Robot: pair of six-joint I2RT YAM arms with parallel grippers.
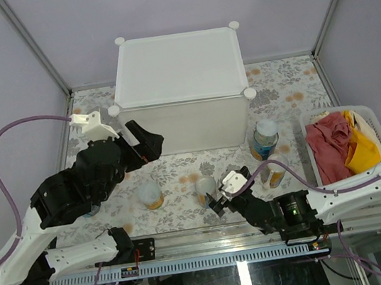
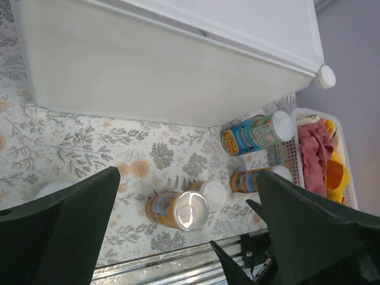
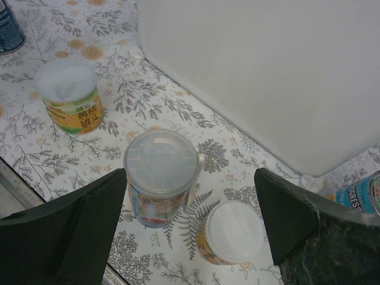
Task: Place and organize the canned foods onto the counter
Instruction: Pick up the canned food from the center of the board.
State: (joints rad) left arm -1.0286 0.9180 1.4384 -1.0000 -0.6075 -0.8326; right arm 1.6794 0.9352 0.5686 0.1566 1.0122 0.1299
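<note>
The floral-patterned table [image 1: 180,165] holds every small cylindrical can, the blue-labelled tin [image 1: 264,138] and the clear-lidded orange jar [image 3: 160,172] among them. The large white plastic cube counter [image 1: 178,58] carries none, so all placing is left. The left gripper [image 1: 145,143] hangs open and empty; the right gripper [image 3: 190,202] straddles the jar, jaws spread.

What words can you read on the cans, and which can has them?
"PROGRESS", cut off by the picture's edge: on the blue can, seen from the right wrist.
Chinese characters, too blurred to read: on the short yellow-green can.
Clear-lidded can: the label is too blurred to read.
White-lidded can: the label is mostly hidden, so nothing can be read.
</note>
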